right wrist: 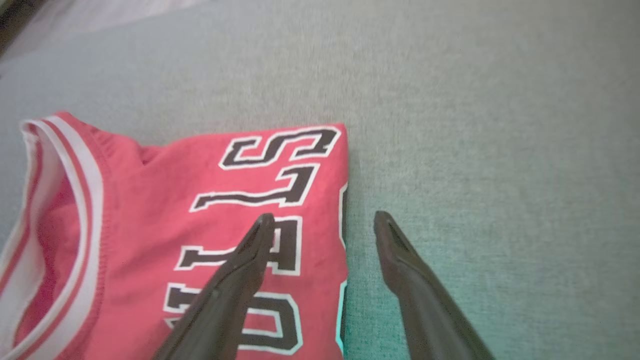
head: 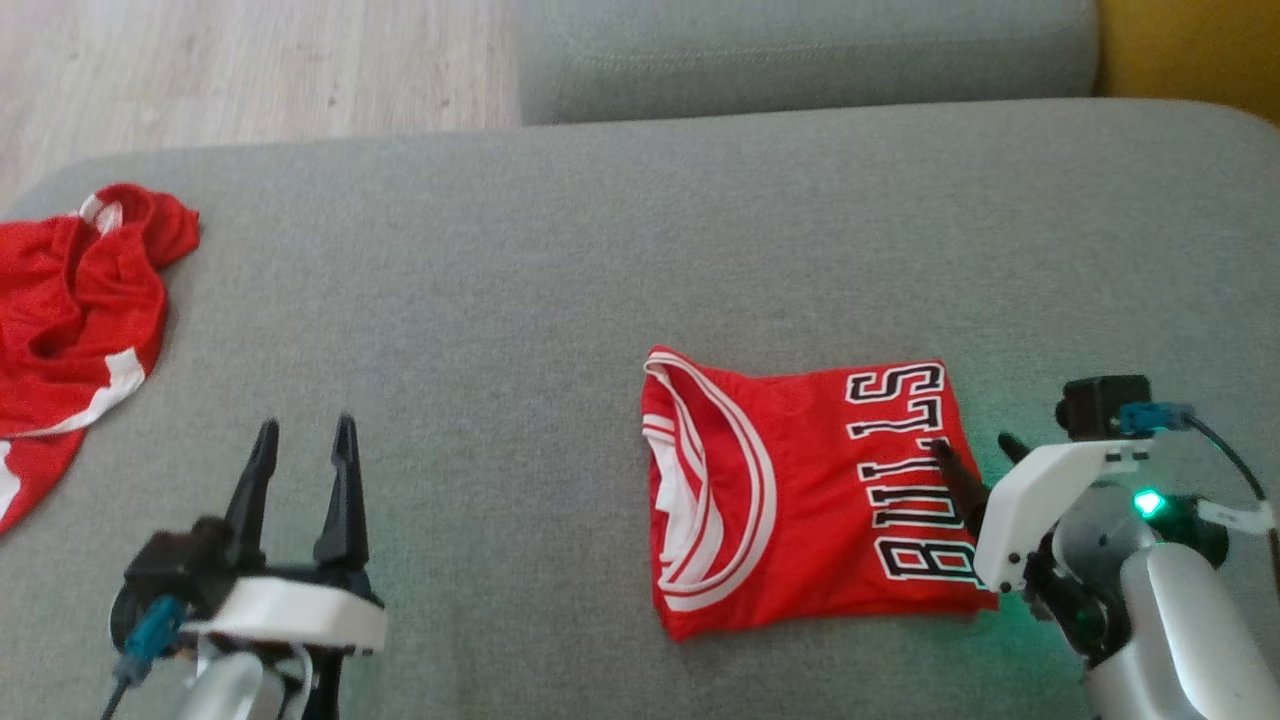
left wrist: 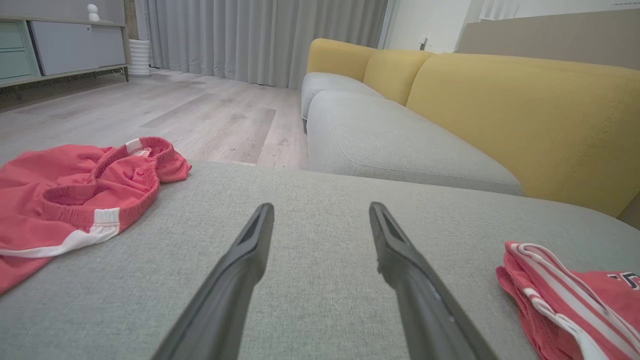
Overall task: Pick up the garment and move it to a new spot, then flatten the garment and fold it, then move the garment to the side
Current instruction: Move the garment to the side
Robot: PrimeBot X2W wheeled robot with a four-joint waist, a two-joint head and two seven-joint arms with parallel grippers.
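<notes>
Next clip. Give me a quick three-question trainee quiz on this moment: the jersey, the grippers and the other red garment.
1. True or false: the right gripper is open, with one finger over the folded jersey and the other over the grey cushion.
2. Which word is printed on the folded jersey? A) BULLS B) HEAT C) LAKERS
3. Fill in: the crumpled red garment lies to the ____ of the left gripper.
Key: 1 true; 2 A; 3 left.

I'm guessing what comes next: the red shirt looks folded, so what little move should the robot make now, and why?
Probably close the open right gripper on the edge of the folded jersey: it straddles that edge, and only moving the jersey aside seems left.
</notes>
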